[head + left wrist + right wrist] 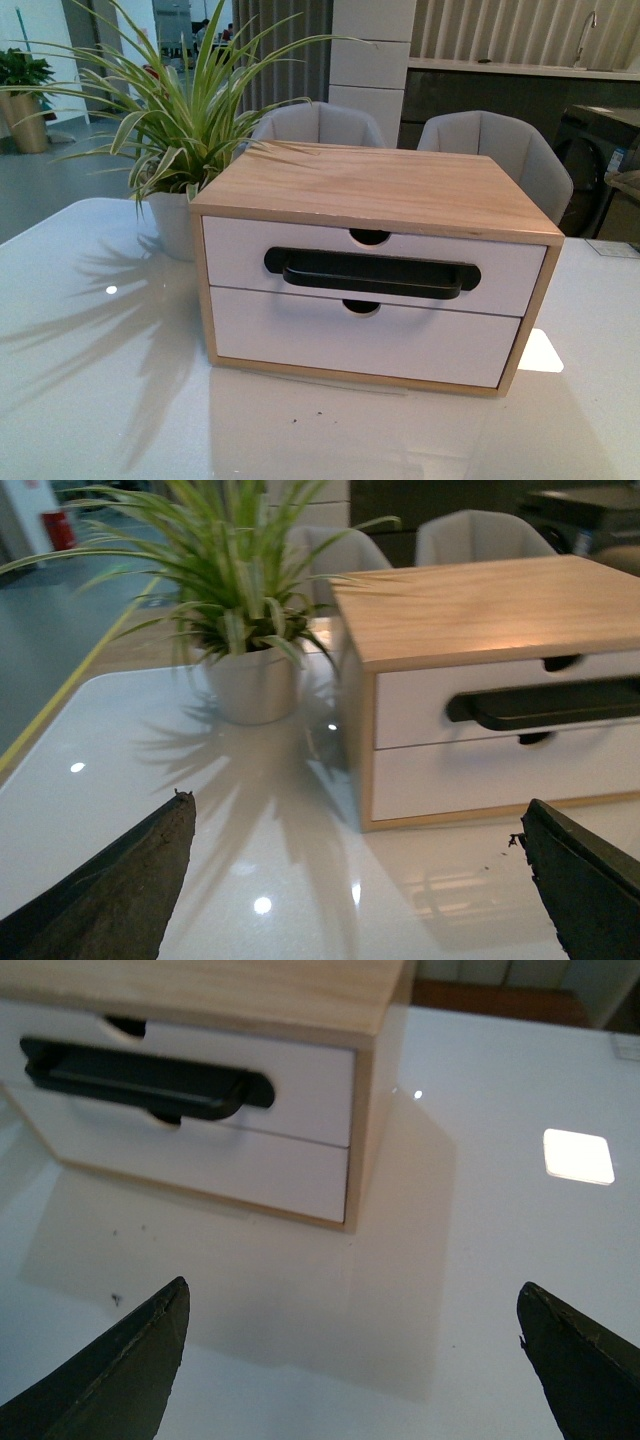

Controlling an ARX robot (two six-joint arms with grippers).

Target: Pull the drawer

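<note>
Drawer (505, 270) is sitting shut at 12 o'clock, upper slot of wooden cabinet (380, 185) on table (100, 380): white front, black bar handle (372, 273), half-round top notch. Left gripper (355, 805) and right gripper (353, 1285) are gaping wide, holding nothing

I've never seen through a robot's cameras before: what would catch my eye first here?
A wooden two-drawer box sits on the glossy white table, facing the front camera; its upper drawer carries a long black bar handle. A spiky green potted plant stands beside the box's back left corner, throwing shadows across the table.
</note>
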